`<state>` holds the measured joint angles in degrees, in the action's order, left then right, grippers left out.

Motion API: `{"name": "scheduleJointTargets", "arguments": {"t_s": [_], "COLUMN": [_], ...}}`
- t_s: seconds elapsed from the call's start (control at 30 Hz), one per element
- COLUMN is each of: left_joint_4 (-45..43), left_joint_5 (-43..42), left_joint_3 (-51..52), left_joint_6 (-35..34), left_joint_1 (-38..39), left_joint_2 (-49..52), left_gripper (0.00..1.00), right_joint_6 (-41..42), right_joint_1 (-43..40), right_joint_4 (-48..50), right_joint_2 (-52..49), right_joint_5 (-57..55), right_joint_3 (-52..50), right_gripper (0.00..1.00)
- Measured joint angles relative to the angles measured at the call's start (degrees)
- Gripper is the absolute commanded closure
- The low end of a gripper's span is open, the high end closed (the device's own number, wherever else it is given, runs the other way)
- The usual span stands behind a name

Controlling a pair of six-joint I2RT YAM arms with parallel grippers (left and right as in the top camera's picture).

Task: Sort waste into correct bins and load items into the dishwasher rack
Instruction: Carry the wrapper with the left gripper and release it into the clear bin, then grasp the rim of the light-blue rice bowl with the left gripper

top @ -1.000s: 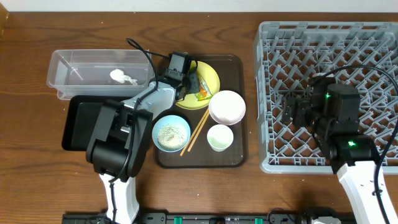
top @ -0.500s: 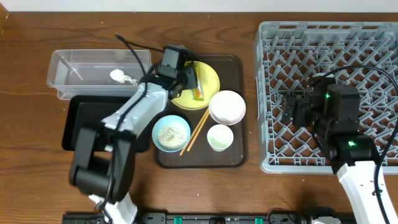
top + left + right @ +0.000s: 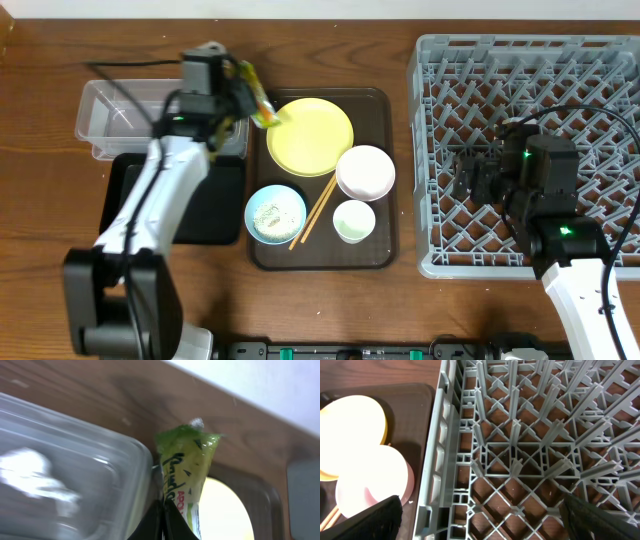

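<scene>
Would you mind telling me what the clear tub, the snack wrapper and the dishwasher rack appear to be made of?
The clear tub looks like rigid plastic, see-through and glossy. The snack wrapper seems thin plastic film: shiny, printed, crimped at its end. The dishwasher rack is probably moulded plastic, matt grey, with uniform lattice ribs and pegs.

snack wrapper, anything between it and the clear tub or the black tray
Nothing visible. The snack wrapper hangs pinched in the left gripper at the right end of the clear tub, both bins open-topped; only the left arm crosses over the black tray.
</scene>
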<state>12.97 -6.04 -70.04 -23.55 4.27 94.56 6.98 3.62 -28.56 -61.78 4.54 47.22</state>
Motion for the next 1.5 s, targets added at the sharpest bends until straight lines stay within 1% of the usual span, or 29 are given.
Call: {"name": "scheduleJointTargets", "arguments": {"t_s": [0.1, 0.2, 0.3, 0.33, 0.37, 0.4, 0.43, 0.5, 0.53, 0.7, 0.87, 1.0, 1.27, 1.37, 1.5], "left_joint_4": [0.4, 2.8, 4.4, 4.7, 4.7, 4.8, 4.9, 4.8, 4.8, 5.4, 10.8, 17.6, 30.5, 31.6, 31.6], "left_joint_5": [0.0, 0.3, 0.7, 0.9, 1.2, 1.3, 1.6, 1.8, 1.9, 1.9, -0.7, -2.3, -3.3, -3.3, -3.2], "left_joint_3": [0.0, 0.0, 0.0, 0.1, 0.2, 0.2, 0.3, 0.3, 0.3, 0.3, 0.4, 0.5, 0.7, 1.0, 1.7], "left_joint_6": [0.0, 0.0, 0.0, 0.0, 0.0, 0.2, 0.4, 0.1, 0.2, 0.0, 1.0, 3.0, 5.8, 6.1, 6.1], "left_joint_1": [-4.2, -7.7, -9.8, -10.3, -10.6, -10.9, -11.1, -11.5, -11.6, -11.7, -11.0, -7.6, 5.7, 10.2, 15.7], "left_joint_2": [-1.6, -1.6, -1.3, -1.0, -0.9, -0.6, -0.3, 0.2, 0.3, 0.4, 0.1, -1.4, -3.3, -3.3, -3.2], "left_gripper": [0.94, 0.94, 0.94, 0.9, 0.84, 0.76, 0.7, 0.66, 0.59, 0.59, 0.54, 0.51, 0.48, 0.45, 0.45], "right_joint_6": [0.0, 0.0, 0.0, 0.0, 0.0, 0.0, 0.0, 0.0, 0.0, 0.0, 0.0, 0.0, 0.0, 0.0, 0.0], "right_joint_1": [0.0, 0.0, 0.0, 0.0, 0.0, 0.0, 0.0, 0.0, 0.0, 0.0, 0.0, 0.0, 0.0, 0.0, 0.0], "right_joint_4": [0.0, 0.0, 0.0, 0.0, 0.0, 0.0, 0.0, 0.0, 0.0, 0.0, 0.0, 0.0, 0.0, 0.0, 0.1], "right_joint_2": [0.0, 0.0, 0.0, 0.0, 0.0, 0.0, 0.0, 0.0, 0.0, 0.0, 0.0, 0.0, 0.0, 0.0, 0.0], "right_joint_5": [0.0, 0.0, 0.0, 0.0, 0.0, 0.0, 0.0, 0.0, 0.0, 0.0, 0.0, 0.0, 0.0, 0.0, 0.0], "right_joint_3": [0.0, 0.0, 0.0, 0.0, 0.0, 0.0, 0.0, 0.0, 0.0, 0.0, 0.0, 0.0, 0.0, 0.0, 0.0], "right_gripper": [0.01, 0.01, 0.01, 0.01, 0.01, 0.01, 0.01, 0.01, 0.01, 0.01, 0.01, 0.01, 0.01, 0.01, 0.01]}}
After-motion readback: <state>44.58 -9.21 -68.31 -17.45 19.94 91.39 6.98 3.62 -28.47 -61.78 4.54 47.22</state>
